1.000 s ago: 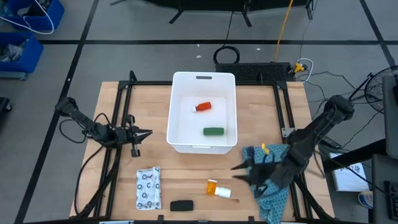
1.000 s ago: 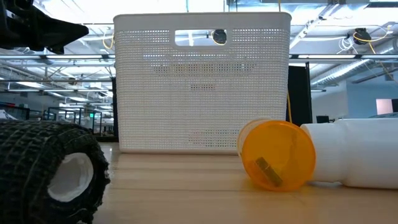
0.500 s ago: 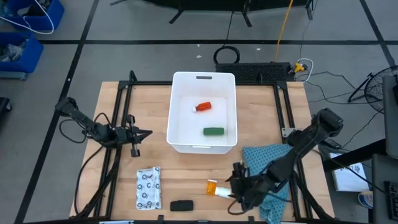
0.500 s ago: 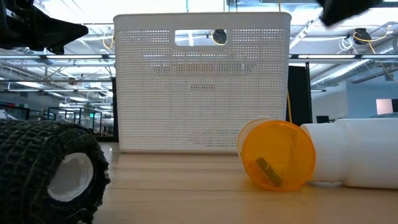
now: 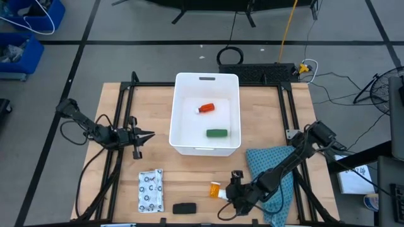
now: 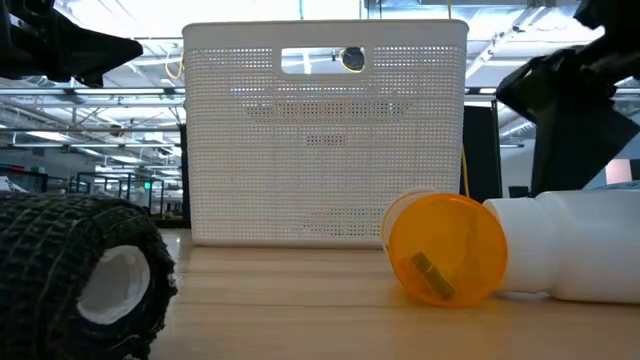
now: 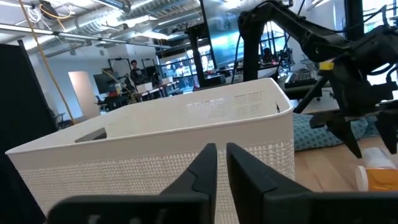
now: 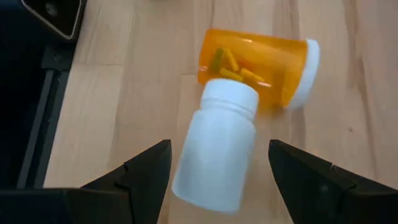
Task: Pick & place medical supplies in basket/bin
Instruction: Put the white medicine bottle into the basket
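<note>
Right wrist view: translucent orange vial touching smooth white bottle

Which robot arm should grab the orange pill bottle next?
The right one. Its open right gripper hangs just over the white bottle by the orange vial, while the left gripper waits far off beside the basket.

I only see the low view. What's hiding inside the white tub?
Observer: A red-and-white bottle and a green oblong lie in the tub.
Operator: What's that dark thing on the right?
Observer: The right pincer. It's open, with one finger on each side of the white bottle that lies by the vial.
Operator: Is anything on the table that I can't see?
Observer: Yes, a dotted white packet lies flat near the front edge.
</note>
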Controlling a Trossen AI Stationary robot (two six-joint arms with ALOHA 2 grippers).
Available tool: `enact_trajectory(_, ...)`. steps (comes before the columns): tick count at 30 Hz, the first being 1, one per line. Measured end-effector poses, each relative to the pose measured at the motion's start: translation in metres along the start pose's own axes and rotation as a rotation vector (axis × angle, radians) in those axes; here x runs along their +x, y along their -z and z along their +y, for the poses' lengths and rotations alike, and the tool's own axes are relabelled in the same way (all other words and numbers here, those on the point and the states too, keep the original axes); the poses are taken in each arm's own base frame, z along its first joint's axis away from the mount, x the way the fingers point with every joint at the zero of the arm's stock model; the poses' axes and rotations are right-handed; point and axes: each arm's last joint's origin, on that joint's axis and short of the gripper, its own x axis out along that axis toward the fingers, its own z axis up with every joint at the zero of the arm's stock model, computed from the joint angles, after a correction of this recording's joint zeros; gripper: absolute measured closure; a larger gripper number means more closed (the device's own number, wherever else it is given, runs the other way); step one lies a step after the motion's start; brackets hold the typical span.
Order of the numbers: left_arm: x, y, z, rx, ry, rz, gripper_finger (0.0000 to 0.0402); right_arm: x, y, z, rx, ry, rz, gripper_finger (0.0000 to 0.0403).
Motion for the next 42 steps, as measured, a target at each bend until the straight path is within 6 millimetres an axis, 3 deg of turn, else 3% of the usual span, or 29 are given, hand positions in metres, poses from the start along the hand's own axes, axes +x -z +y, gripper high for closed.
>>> enact_trajectory(13,0.000,0.000,0.000,0.000,0.000,0.000,0.0355,0.019,0.005,-0.004,0.002,-0.025,0.068,0.0142)
enact_trajectory(16,0.000,0.000,0.000,0.000,0.000,0.000,0.0355,0.021,0.003,-0.009,0.018,-0.020,0.072,0.0163)
enact_trajectory(21,0.000,0.000,0.000,-0.005,0.000,0.000,0.0355,0.023,-0.001,-0.014,0.030,-0.025,0.081,0.0237)
enact_trajectory(25,0.000,0.000,0.000,-0.012,0.004,-0.001,0.0355,0.015,-0.004,-0.016,-0.013,-0.032,0.068,0.0243)
enact_trajectory(30,0.000,0.000,0.000,-0.022,0.005,0.001,0.0355,-0.016,-0.020,-0.016,-0.075,-0.082,-0.027,0.0241)
enact_trajectory(35,0.000,0.000,0.000,-0.021,0.005,0.003,0.0355,-0.068,-0.034,-0.021,-0.211,-0.122,-0.186,0.0223)
enact_trajectory(42,0.000,0.000,0.000,-0.027,0.009,0.002,0.0355,-0.145,-0.022,-0.055,-0.332,-0.188,-0.472,0.0242)
